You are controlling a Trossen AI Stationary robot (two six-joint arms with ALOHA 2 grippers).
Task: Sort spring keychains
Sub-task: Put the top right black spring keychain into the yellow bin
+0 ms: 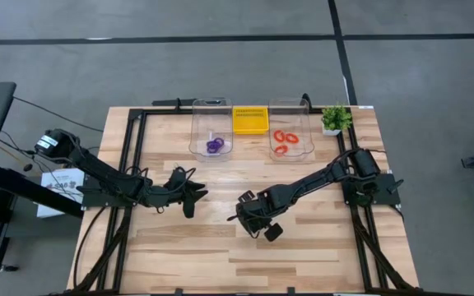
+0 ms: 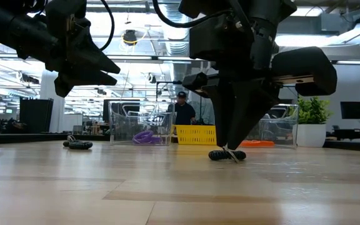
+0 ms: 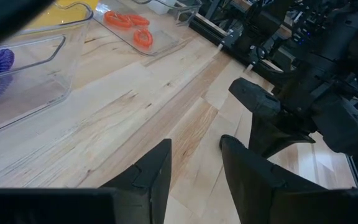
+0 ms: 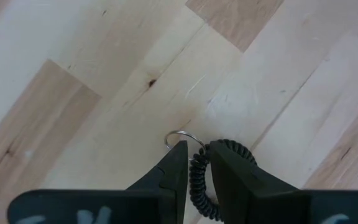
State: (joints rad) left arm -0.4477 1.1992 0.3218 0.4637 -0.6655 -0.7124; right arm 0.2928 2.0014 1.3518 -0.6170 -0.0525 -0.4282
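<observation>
At table centre, right gripper [image 4: 196, 163] points down, nipped onto black spring keychain [image 4: 199, 180]; left gripper [image 3: 194, 163] hovers, slightly parted

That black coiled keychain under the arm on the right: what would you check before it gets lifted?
1. Right end effector straddles the black spring keychain: ok.
2. Fingers clamped firmly on the coil: cannot tell.
3. Keychain on the table, not yet lifted: ok.
4. Left end effector held apart, open, clear of the grasp: ok.
5. Another black keychain waits on the wood: ok.
6. Purple keychains and orange-red keychains in separate clear bins: ok.
</observation>
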